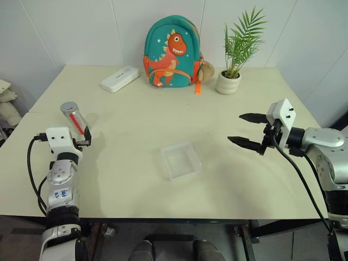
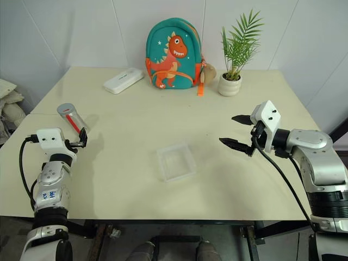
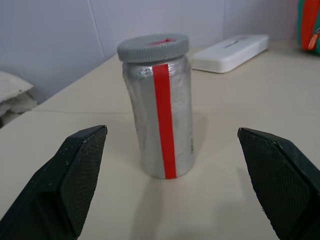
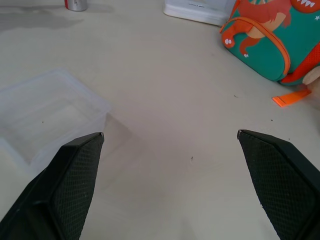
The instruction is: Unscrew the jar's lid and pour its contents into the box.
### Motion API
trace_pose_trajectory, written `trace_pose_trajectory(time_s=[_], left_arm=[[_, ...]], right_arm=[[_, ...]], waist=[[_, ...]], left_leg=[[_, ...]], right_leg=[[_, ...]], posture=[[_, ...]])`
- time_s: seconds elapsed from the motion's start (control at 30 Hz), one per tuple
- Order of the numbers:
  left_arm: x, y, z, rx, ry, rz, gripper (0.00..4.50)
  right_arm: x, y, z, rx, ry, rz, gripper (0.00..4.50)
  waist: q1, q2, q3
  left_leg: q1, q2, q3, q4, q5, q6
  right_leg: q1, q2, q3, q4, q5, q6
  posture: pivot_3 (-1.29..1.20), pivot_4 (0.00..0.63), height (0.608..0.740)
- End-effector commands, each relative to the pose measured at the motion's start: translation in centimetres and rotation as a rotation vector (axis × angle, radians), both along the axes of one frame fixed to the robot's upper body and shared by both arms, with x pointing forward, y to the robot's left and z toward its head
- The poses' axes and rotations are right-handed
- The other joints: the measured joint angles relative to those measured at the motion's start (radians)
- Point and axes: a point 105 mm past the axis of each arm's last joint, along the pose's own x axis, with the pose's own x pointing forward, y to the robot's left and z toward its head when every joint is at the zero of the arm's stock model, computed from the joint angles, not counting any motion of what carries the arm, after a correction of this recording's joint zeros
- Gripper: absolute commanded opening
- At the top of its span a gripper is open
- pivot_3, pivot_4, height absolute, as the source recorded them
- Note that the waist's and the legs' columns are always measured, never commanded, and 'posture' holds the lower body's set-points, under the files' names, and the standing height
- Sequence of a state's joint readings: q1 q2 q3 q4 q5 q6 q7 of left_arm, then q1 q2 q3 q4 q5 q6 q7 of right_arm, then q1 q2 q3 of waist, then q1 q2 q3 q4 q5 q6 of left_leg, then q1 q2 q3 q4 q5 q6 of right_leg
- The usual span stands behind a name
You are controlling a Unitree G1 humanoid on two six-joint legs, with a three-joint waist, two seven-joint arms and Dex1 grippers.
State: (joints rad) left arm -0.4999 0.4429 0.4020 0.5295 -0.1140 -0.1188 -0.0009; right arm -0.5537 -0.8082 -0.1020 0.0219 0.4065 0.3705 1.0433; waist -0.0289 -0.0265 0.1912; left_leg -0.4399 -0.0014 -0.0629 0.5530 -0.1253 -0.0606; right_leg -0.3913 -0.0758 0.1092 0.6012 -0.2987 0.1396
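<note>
The jar (image 3: 160,115) is silvery with a red stripe down its side and stands upright at the table's left (image 1: 74,118). Its grey lid (image 3: 153,47) is screwed on top. The contents are hidden inside it. My left gripper (image 3: 172,132) is open and level, its fingers pointing at the jar, which stands just ahead of them and untouched. The box (image 1: 180,160), a shallow clear tray, lies at the table's middle and looks empty. My right gripper (image 1: 235,128) hovers open to the right of the box, pointing left, holding nothing.
A white rectangular case (image 1: 119,79), a teal dinosaur backpack (image 1: 171,53) and a potted plant (image 1: 229,81) stand along the table's far side by the wall. The table's left edge (image 1: 22,117) runs close beside the jar.
</note>
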Motion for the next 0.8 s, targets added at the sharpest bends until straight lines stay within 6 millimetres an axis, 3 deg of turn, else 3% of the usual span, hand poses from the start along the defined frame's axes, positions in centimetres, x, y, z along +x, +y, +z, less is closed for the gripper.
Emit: trace_pose_trajectory(time_s=[0.03,0.67,0.8], left_arm=[[0.6,0.9,2.3,0.051,-0.054,0.027,4.46],[4.5,0.6,3.2,0.017,-0.013,-0.011,4.46],[4.8,0.8,3.4,-0.013,-0.003,0.000,4.46]], right_arm=[[-0.8,0.4,1.3,0.012,-0.030,0.058,4.50],[-0.3,0.7,1.7,0.046,-0.068,0.018,4.50],[-0.2,0.6,1.8,0.046,-0.072,0.008,4.50]], waist=[[0.001,0.000,0.000],[0.000,-0.001,0.000],[0.000,-0.001,0.000]], left_leg=[[0.000,0.000,0.000,0.000,0.000,0.000],[0.000,0.000,0.000,-0.001,0.000,-0.001],[0.000,0.000,0.000,-0.001,0.000,-0.001]], right_leg=[[0.000,0.000,0.000,0.000,0.000,0.000],[0.000,0.000,0.000,0.000,0.001,0.002],[-0.001,0.001,0.000,0.000,0.006,0.012]], posture=[[0.00,0.150,0.740],[0.00,0.150,0.740],[0.00,0.150,0.740]])
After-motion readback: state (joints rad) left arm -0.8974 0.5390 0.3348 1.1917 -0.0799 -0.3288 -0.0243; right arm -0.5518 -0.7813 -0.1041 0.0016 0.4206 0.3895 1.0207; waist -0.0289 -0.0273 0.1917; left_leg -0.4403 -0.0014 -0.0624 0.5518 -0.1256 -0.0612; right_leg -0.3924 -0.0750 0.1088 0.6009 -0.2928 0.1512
